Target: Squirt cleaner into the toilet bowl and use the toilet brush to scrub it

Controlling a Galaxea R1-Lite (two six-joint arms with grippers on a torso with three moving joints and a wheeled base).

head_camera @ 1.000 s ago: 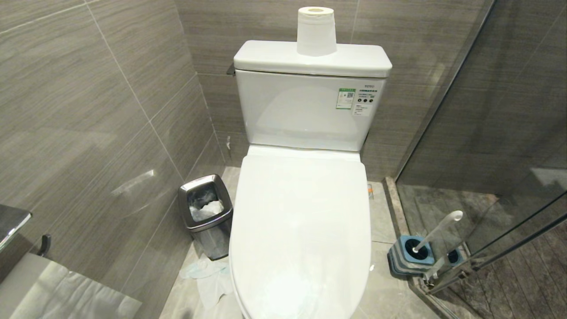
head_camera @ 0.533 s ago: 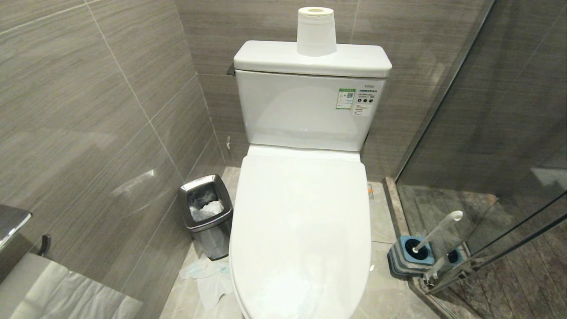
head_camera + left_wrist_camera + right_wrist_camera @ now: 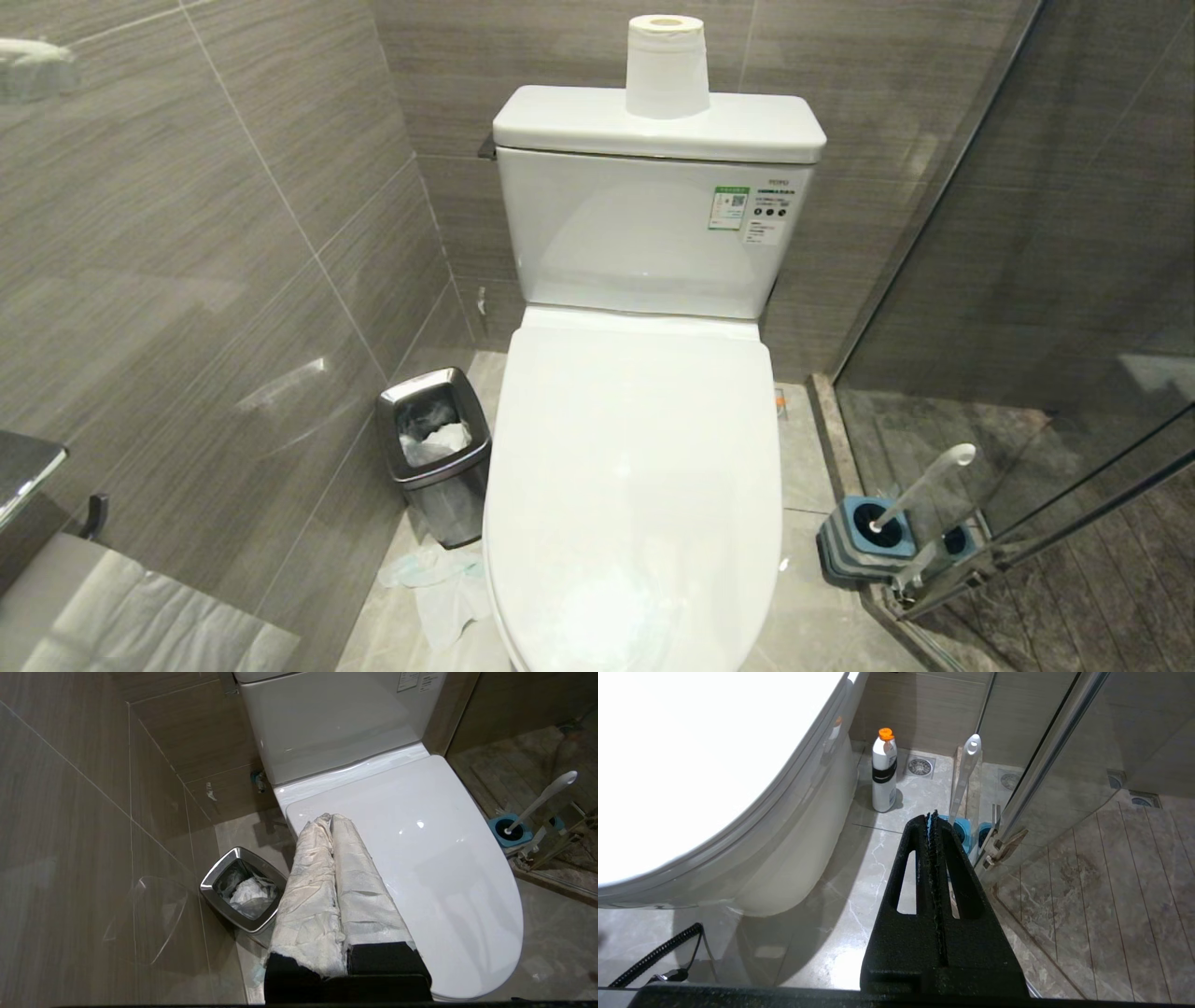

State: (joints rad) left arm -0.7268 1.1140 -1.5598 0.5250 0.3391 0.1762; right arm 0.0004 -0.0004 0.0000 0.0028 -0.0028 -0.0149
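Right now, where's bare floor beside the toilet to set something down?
Right side: bare tile between the toilet and the brush holder, reaching back to a white bottle. Left side is crowded: the bin stands close to the toilet, with crumpled paper on the floor before it.

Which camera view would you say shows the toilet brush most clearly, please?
The head view: the toilet brush shows its whole white handle leaning out of the blue holder. The left wrist view shows it too, near the edge. The right wrist view shows the handle and part of the holder; the closed right gripper hides the rest.
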